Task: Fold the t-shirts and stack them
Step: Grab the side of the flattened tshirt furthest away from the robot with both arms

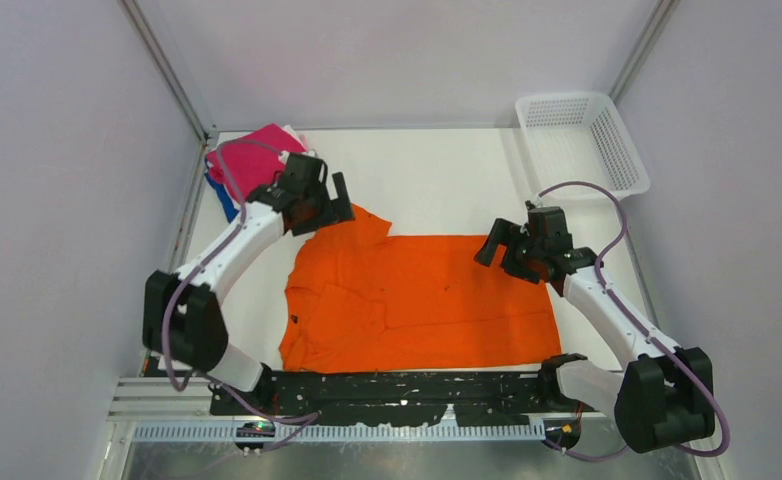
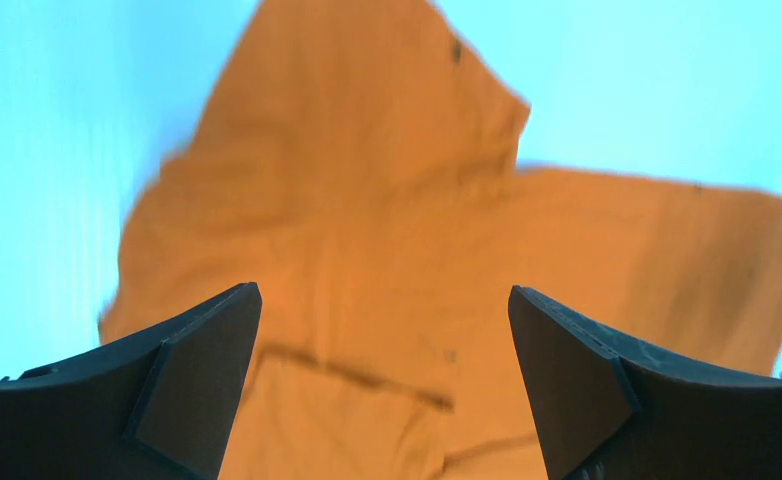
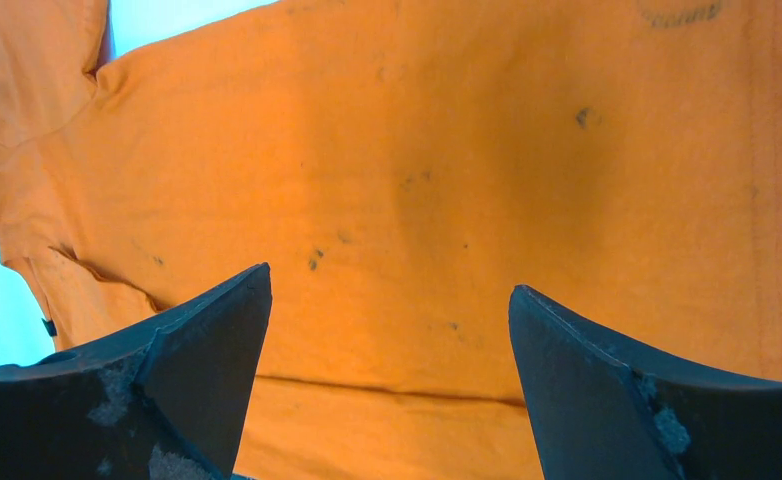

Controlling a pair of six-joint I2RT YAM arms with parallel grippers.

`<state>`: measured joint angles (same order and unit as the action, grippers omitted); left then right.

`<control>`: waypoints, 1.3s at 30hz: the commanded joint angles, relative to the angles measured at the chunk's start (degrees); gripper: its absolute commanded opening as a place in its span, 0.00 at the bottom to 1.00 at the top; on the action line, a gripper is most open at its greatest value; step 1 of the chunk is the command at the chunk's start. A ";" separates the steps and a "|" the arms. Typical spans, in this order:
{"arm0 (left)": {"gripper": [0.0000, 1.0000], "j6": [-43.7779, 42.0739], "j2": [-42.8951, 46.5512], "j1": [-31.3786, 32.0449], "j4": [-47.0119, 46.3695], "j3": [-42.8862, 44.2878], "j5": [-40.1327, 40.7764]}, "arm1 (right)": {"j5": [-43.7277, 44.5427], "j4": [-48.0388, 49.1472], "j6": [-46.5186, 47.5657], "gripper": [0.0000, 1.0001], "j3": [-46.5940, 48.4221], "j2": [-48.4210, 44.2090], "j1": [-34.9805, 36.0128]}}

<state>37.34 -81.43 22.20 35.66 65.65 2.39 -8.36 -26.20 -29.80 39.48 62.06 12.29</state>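
White tabletop [image 1: 437, 170], grey walls. Bright orange cloth t-shirt [image 1: 437, 300] lay flat by the near edge, spread for folding I guess. Left gripper [image 2: 382, 288] and right gripper [image 3: 389, 277] both hovered over it wide open, empty.

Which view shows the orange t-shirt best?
Top external: nearly all of the orange t-shirt shows. Left wrist gives a blurred part; right wrist, a close stretch with one sleeve.

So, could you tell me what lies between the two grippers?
The orange t-shirt: in the top external view its far edge spans from the left gripper to the right gripper.
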 commanded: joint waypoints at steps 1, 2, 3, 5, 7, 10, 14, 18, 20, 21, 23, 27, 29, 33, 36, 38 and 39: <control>0.99 -7.74 -14.38 -3.27 -1.82 12.43 0.39 | -4.44 5.67 2.65 0.95 1.63 1.98 -1.80; 0.99 -8.45 -17.65 -4.44 -2.05 15.16 -1.54 | -4.35 5.77 3.35 0.95 1.68 2.53 -2.05; 0.99 -9.47 -21.06 -5.58 -2.13 18.69 -4.89 | -4.28 5.83 3.66 0.95 1.75 2.80 -2.16; 0.99 -10.03 -27.54 -7.36 -0.93 26.03 -5.87 | -4.04 5.93 4.56 0.96 1.95 3.67 -2.56; 0.99 -11.46 -33.75 -7.98 1.22 35.06 -5.45 | -4.56 6.06 4.92 0.95 2.18 4.95 -2.76; 0.99 -13.08 -43.85 -8.34 6.49 46.04 -6.20 | -5.49 7.41 5.52 0.96 1.97 5.90 -2.93; 0.99 -13.22 -52.37 -8.65 10.70 55.89 -9.36 | -6.56 8.18 5.55 0.95 2.04 7.10 -3.25; 0.99 -12.56 -55.43 -8.72 14.06 57.68 -11.40 | -7.60 8.27 5.69 0.95 2.07 6.82 -3.41; 0.99 -12.15 -54.57 -8.75 12.27 54.32 -12.28 | -7.44 8.28 5.78 0.95 1.93 6.27 -3.54; 0.99 -11.74 -53.82 -8.75 11.19 52.37 -12.43 | -7.32 8.33 5.80 0.95 1.83 5.93 -3.54; 0.99 -11.47 -52.11 -8.66 9.53 49.09 -13.06 | -7.29 8.16 5.81 0.95 1.65 5.50 -3.59; 0.98 -11.82 -49.76 -7.87 8.33 44.49 -13.03 | -7.01 7.58 5.98 0.95 1.37 4.72 -3.70; 0.95 -11.94 -49.53 -7.46 8.86 44.15 -12.26 | -6.90 7.36 6.06 0.95 1.08 4.16 -3.68; 0.83 -12.28 -49.61 -6.96 10.27 44.47 -12.77 | -6.17 6.86 6.58 0.95 0.19 2.51 -3.92; 0.73 -12.18 -49.69 -6.41 10.94 44.47 -13.14 | -5.46 6.21 7.03 0.96 -0.29 1.47 -4.13; 0.63 -12.08 -49.62 -6.09 11.01 44.32 -13.09 | -5.31 5.94 7.33 0.95 -0.41 1.02 -4.31; 0.57 -11.94 -49.54 -5.97 11.00 44.23 -12.82 | -5.32 5.83 7.53 0.95 -0.49 0.90 -4.41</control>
<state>25.23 -132.46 15.31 44.86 110.67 -9.41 -14.61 -20.43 -23.83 39.27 64.82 8.43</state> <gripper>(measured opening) 0.679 0.955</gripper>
